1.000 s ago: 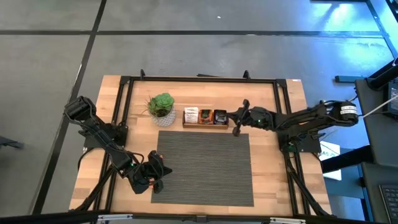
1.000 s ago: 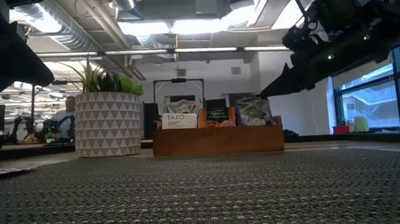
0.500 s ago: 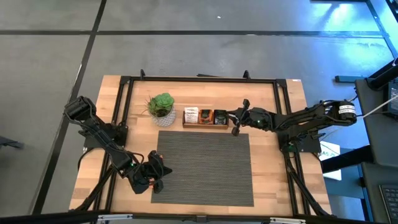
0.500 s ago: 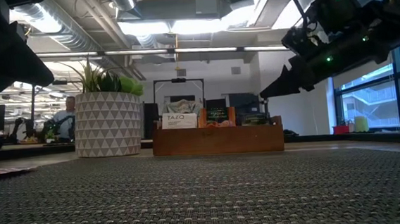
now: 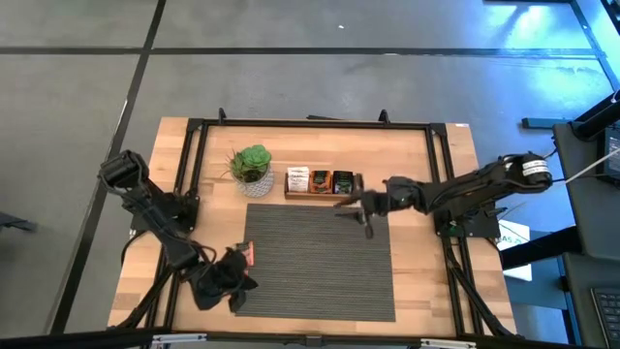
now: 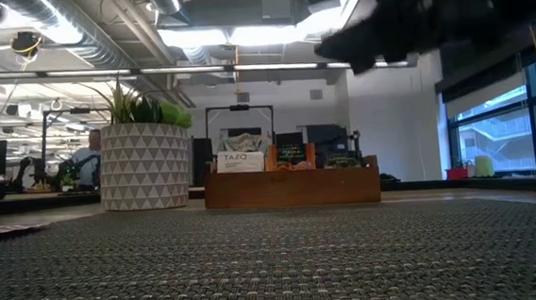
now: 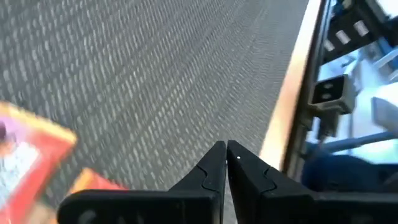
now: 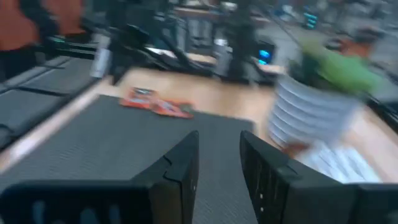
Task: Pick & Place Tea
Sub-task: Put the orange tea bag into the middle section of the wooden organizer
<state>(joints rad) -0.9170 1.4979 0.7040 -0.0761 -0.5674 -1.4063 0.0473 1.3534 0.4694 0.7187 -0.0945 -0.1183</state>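
Grey mat (image 5: pixel 320 262): right hand (image 5: pixel 353 209) above far edge, fingers parted, empty; left hand (image 7: pixel 225 155) pinched closed, empty.

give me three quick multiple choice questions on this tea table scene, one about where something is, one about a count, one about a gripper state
1. Where is the potted plant relative to the wooden tray?
A. at its left end in the high view
B. on the mat
C. inside it

2. How many compartments of the tray hold tea?
A. one
B. three
C. none

3. How are the left gripper fingers?
A. wide apart
B. shut with nothing between them
C. clamped on a sachet

Answers: 1 A, the plant stands on bare wood just beyond the tray's left end. 2 B, white, orange and dark-green packs fill all three. 3 B, the left wrist view shows the tips pressed together over the mat, with the orange-red sachets lying apart from them.
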